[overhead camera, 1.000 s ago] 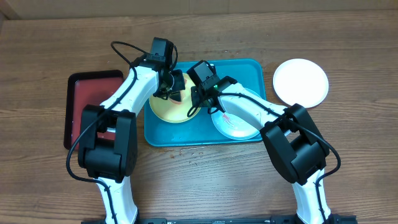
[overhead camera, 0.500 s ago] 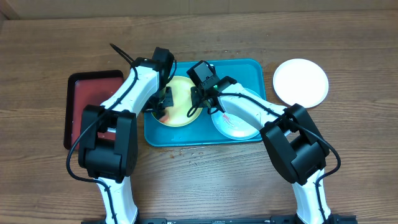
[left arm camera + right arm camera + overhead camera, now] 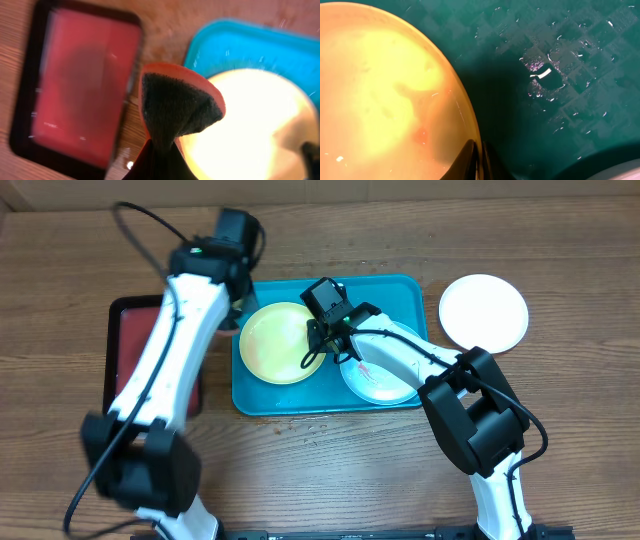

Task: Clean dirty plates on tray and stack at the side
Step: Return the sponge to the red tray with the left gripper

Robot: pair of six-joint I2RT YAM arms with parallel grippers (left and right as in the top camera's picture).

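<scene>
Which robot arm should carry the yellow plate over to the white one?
Right, probably: the right hand pinches the yellow plate by its rim, and the white plate lies on that side. The left hand holds a sponge.

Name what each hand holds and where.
Left hand pinches a sponge at its near end. Right hand clamps the yellow-green plate at its rim.
</scene>
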